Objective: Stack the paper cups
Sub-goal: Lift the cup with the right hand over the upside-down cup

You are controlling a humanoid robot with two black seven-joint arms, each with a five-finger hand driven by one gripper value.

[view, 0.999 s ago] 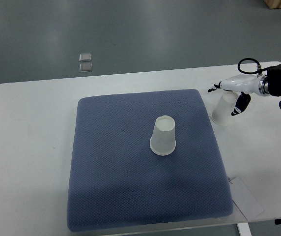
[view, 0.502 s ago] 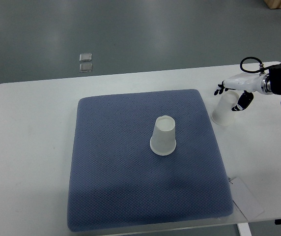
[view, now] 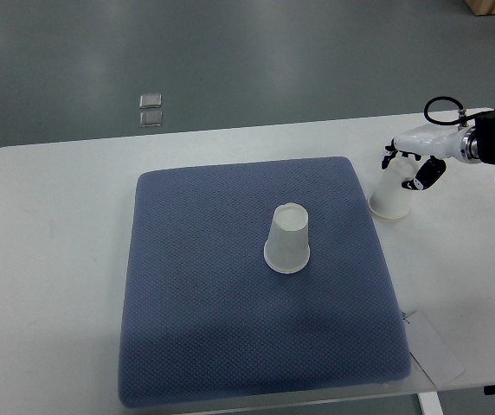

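Cup (view: pixel 392 194) tilted, rim down-left

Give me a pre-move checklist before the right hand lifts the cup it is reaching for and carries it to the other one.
1. Right hand on the paper cup at the table's right: fingers sit around its top, but whether the grip is firm: cannot tell.
2. That cup is upside down, tilted, wide rim on the white table, off the pad: ok for stacking.
3. Target cup stands upside down, upright, near the middle of the blue pad: ok.
4. Path between the two cups holds nothing: ok.
5. Left hand out of the way: not in view, cannot tell.
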